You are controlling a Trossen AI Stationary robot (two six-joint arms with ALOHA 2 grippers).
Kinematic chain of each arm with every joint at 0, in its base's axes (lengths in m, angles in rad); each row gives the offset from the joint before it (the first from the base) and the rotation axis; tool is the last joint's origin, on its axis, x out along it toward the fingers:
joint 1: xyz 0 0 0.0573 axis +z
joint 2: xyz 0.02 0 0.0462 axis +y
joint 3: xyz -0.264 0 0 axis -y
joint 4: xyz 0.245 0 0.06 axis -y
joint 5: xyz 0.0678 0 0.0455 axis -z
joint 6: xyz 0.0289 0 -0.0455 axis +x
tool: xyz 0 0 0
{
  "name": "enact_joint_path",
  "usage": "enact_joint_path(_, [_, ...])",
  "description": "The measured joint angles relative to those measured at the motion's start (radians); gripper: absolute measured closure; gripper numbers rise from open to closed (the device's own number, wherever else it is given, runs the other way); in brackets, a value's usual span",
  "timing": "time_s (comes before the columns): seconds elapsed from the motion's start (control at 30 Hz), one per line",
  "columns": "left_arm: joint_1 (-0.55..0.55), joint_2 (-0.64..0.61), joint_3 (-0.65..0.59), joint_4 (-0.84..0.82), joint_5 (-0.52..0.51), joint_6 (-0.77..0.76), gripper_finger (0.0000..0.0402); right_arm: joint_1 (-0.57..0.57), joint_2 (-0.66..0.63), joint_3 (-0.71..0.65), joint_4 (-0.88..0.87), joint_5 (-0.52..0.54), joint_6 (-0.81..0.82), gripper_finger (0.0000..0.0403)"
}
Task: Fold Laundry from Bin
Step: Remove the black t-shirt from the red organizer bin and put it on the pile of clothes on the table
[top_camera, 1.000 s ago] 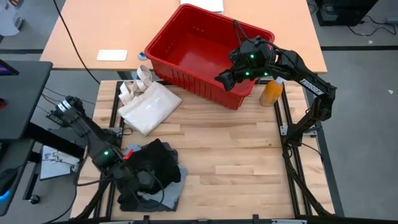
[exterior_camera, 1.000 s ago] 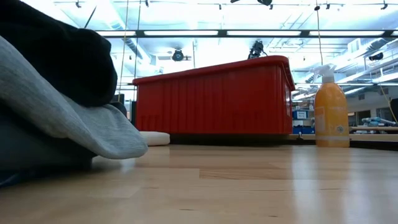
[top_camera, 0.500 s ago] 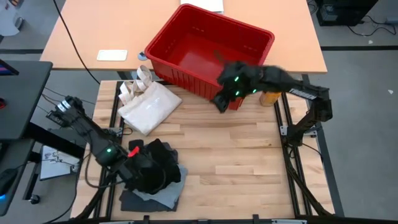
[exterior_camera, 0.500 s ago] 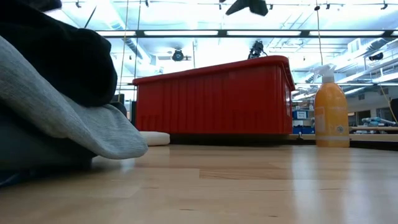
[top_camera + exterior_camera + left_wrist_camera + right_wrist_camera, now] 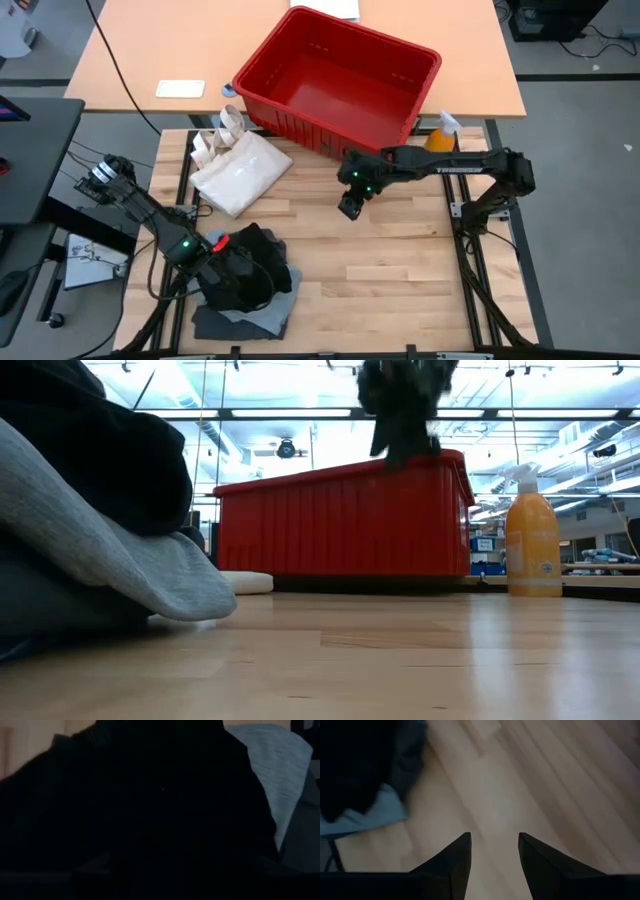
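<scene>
1. Step in hand, as judged: bin is seen empty, laundry is heaped at the table's near left corner, so folding of the pile is at hand
2. Left gripper is buried in the black piece on top of the heap; its wrist view is filled by dark cloth, so whether cloth is pinched cannot be told
3. Right gripper is held over bare wood at mid-table, in front of the bin; fingers are parted with nothing between them
4. Light grey piece is seen under the black one, with a dark grey piece at the bottom; a plaid shirt is not made out
5. Next move, as judged: a second hold on the pile is needed from the right gripper, so a garment can be lifted clear and spread flat on the open wood
6. Surface: pale wood-slat table on a black frame; tote lies left of the bin, spray bottle stands at the bin's right corner
7. Room: orange desk behind the table, grey floor, ceiling strip lights in the low view
</scene>
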Motion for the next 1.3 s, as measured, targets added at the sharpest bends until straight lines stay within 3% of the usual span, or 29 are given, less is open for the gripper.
enact_joint_path(0.17, [0.03,0.0,0.0,0.0,0.004,0.035,0.0184,-0.122,0.0,-0.135,0.079,-0.16,-0.136,0.0231])
enact_joint_path(0.33, [0.053,0.0,0.0,-0.001,0.01,0.043,0.0184,-0.27,0.0,-0.168,0.014,-0.05,-0.293,0.0231])
enact_joint_path(0.4, [0.062,0.0,0.0,-0.005,0.019,0.043,0.0184,-0.329,0.0,-0.168,0.045,-0.086,-0.315,0.0231])
enact_joint_path(0.47, [0.069,0.0,0.0,-0.015,0.021,0.042,0.0184,-0.369,0.0,-0.153,0.076,-0.188,-0.315,0.0231])
enact_joint_path(0.6, [0.085,0.0,0.0,-0.035,0.023,0.0,0.0184,-0.358,-0.002,-0.137,0.164,-0.368,-0.269,0.0231])
enact_joint_path(0.8, [0.118,-0.001,0.0,-0.041,0.028,-0.063,0.0184,-0.295,-0.002,-0.132,0.338,-0.464,-0.217,0.0231])
enact_joint_path(0.9, [0.133,-0.003,0.0,-0.041,0.032,-0.084,0.0184,-0.3,-0.002,-0.132,0.316,-0.438,-0.3,0.0231])
enact_joint_path(1.03, [0.143,-0.003,0.0,-0.038,0.047,-0.093,0.0184,-0.395,-0.002,-0.132,0.229,-0.38,-0.402,0.0231])
enact_joint_path(1.2, [0.145,-0.003,0.0,-0.026,0.095,-0.092,0.0184,-0.528,-0.002,-0.133,0.13,-0.133,-0.481,0.0231])
enact_joint_path(1.3, [0.143,-0.003,-0.001,0.046,0.19,-0.091,0.0184,-0.604,-0.001,-0.133,0.167,-0.126,-0.487,0.0231])
